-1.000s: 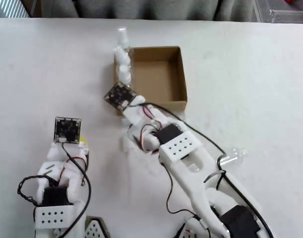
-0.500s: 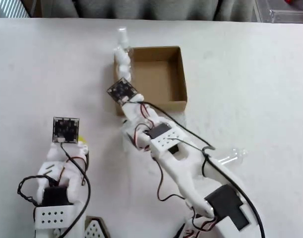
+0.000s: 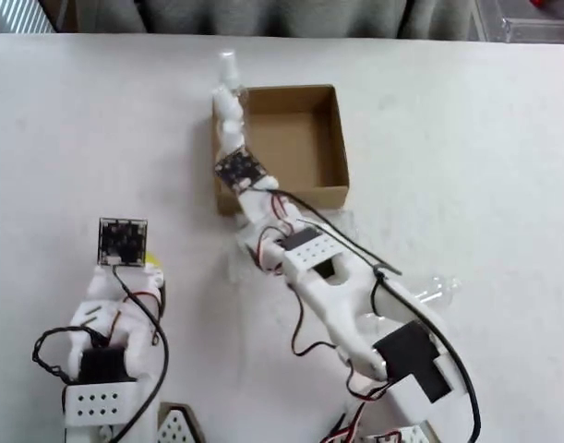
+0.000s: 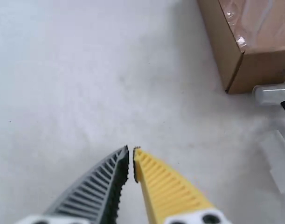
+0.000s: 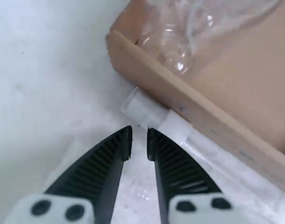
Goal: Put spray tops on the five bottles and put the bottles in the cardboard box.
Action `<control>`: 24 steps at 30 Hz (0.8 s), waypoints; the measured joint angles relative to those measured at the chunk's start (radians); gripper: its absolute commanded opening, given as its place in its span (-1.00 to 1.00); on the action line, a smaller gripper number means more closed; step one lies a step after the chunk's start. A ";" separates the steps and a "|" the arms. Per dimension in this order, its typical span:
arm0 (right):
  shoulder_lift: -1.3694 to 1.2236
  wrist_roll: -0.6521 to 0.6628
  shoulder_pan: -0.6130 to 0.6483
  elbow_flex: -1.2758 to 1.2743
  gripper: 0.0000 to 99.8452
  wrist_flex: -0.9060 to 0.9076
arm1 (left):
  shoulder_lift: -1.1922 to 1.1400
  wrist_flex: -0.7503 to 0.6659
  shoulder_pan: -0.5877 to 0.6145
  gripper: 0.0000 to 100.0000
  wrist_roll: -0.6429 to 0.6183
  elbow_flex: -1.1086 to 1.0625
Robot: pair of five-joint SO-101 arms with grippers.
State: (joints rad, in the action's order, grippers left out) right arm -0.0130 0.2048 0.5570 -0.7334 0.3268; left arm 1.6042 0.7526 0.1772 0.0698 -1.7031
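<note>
The cardboard box [image 3: 341, 138] stands open at the table's far middle. Clear bottles [image 3: 230, 109] lie along its left wall. In the right wrist view a clear bottle [image 5: 177, 44] lies inside the box [image 5: 212, 116]. Another clear bottle [image 5: 144, 111] lies on the table against the box's outer wall. My right gripper [image 5: 138, 135] hovers just over it, its black fingers a narrow gap apart and holding nothing. My left gripper [image 4: 131, 153] is shut and empty over bare table, to the left of the box corner [image 4: 233, 56]. One more bottle [image 3: 435, 292] lies at the right, beside the right arm.
The right arm [image 3: 346, 295] stretches diagonally from the near right edge up to the box's front left corner. The left arm [image 3: 111, 341] sits at the near left. A bottle neck [image 4: 273, 93] shows beside the box corner in the left wrist view.
The right arm has shifted slightly, keeping its wrist at the box's front left corner. The left arm has kept still.
</note>
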 measured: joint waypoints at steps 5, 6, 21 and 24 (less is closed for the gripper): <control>0.057 0.000 -0.081 0.000 -0.90 0.055 | 0.000 0.000 0.000 -0.95 0.000 0.000; 0.069 0.000 -0.097 0.000 -0.90 0.071 | 0.000 0.000 0.000 -0.95 0.000 0.000; 0.195 0.000 -0.181 0.000 -0.90 0.222 | 0.000 0.000 0.000 -0.95 -0.003 0.000; 0.265 0.000 -0.127 0.000 -0.90 0.255 | 0.000 0.000 0.000 -0.95 -0.003 0.000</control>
State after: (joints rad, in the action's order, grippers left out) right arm 0.2524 0.2048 0.4296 -0.7334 0.5815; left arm 1.6042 0.7526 0.1772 0.0667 -1.7031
